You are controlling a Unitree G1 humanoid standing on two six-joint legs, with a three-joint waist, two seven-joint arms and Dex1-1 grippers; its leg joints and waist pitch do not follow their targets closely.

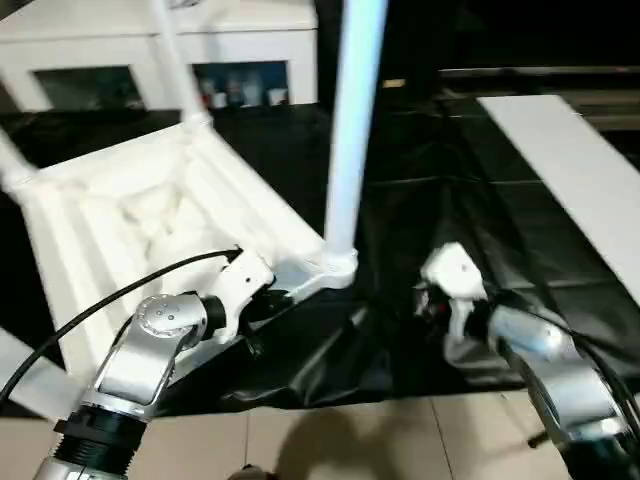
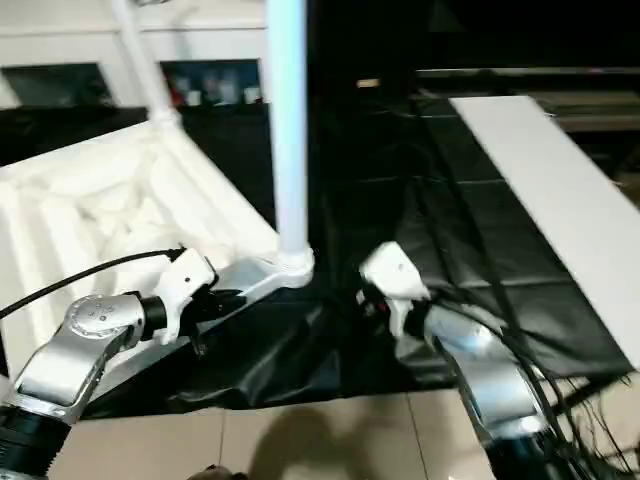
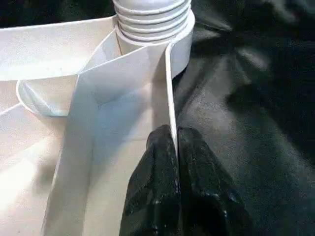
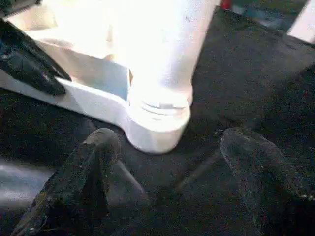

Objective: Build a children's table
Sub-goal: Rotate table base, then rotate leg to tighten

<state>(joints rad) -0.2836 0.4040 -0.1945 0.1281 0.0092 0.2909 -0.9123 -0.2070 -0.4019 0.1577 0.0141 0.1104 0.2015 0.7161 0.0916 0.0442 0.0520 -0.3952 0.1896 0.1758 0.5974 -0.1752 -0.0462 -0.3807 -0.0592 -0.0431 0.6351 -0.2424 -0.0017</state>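
**Q:** What is each gripper doing, and how is the step best carried out?

**A:** The left gripper [image 3: 173,147] is clamped on the thin side wall of the tabletop [image 1: 150,215], just short of the corner socket [image 3: 179,46]. The right gripper [image 4: 167,147] is spread wide and grasps nothing; the leg [image 1: 352,130] stands directly ahead of it, apart from both fingers. Judged from this, the step is seating that leg. Keep the left grip firm so the top cannot slide on the black sheet [image 1: 480,200], and close the right fingers low on the leg before twisting or pressing.

**Q:** How does the table look?

**A:** It lies upside down, ribbed underside up, beyond and beside the left gripper. The near leg rises upright from its socket, ridges showing at its base; whether it is fully home cannot be told. Two more legs [image 1: 175,60] stand at the far corners.
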